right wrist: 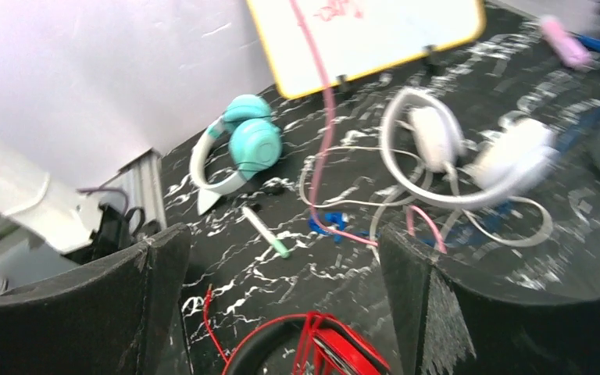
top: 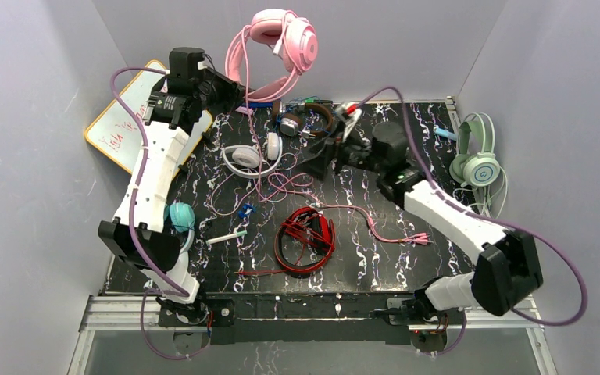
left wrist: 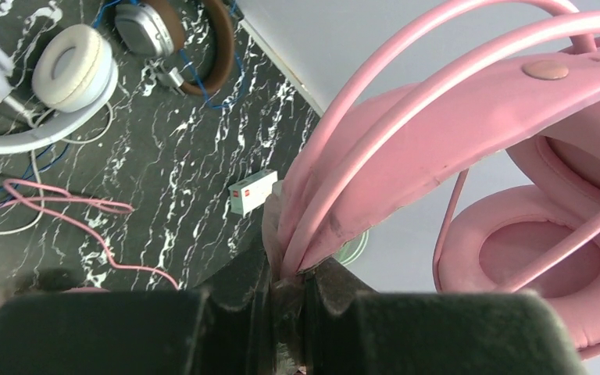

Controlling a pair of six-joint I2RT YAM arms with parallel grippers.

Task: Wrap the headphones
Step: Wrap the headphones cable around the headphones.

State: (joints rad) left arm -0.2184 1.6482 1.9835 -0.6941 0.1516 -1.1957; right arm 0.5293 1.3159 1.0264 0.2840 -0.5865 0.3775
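Observation:
My left gripper [top: 234,87] is shut on the headband of the pink headphones [top: 281,35] and holds them up against the back wall. In the left wrist view the band [left wrist: 437,117] runs into the closed jaws of that gripper [left wrist: 289,277]. Their pink cord [top: 375,223] trails down across the table. My right gripper [top: 324,152] is open and empty, hovering over the table behind the red headphones [top: 305,234], which show low in its view [right wrist: 336,348] between the fingers. White [top: 250,156], brown [top: 305,121], teal [top: 180,215] and mint green [top: 476,160] headphones lie around.
A yellow-framed whiteboard [top: 125,125] leans at the back left. A marker pen [top: 226,236] and a small blue clip [top: 244,211] lie near the teal headphones. A small white box with a red label [left wrist: 251,191] sits by the back wall. Grey walls close in three sides.

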